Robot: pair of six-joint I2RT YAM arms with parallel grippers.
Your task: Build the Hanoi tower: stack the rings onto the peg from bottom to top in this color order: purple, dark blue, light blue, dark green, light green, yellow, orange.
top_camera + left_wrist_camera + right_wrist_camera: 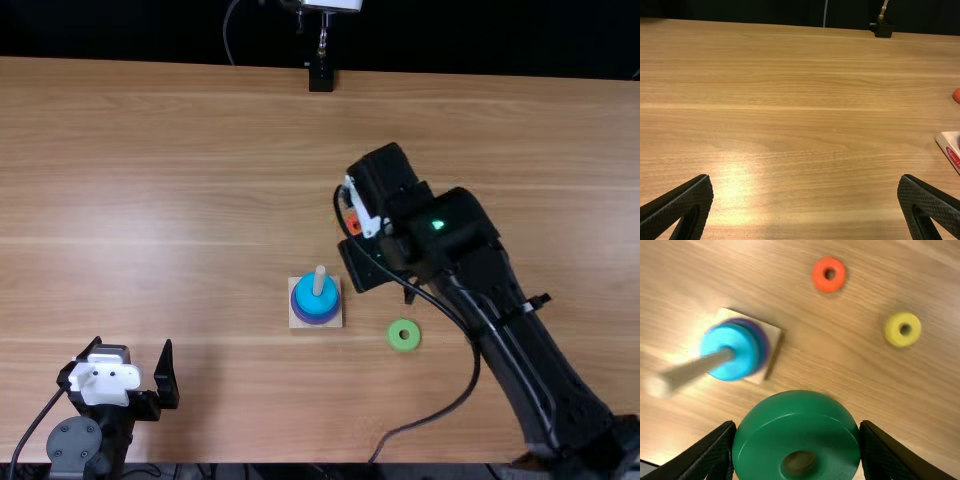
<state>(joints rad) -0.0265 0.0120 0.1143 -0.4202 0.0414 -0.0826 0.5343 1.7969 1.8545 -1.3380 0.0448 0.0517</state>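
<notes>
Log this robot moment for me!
right jaws: holding glossy dark green ring | wooden peg: light blue ring topmost | loose: light green, yellow, orange rings

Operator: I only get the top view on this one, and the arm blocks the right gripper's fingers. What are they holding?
Observer: The right wrist view shows a dark green ring in the right gripper.

Operator: How is it gripped? Is the hole free?

Observer: The fingers hold its outer sides, and its hole is uncovered between them.

Operator: I see a bit of orange by the arm, but where's yellow?

Observer: The yellow ring lies flat on the table, near the orange ring but apart from it.
</notes>
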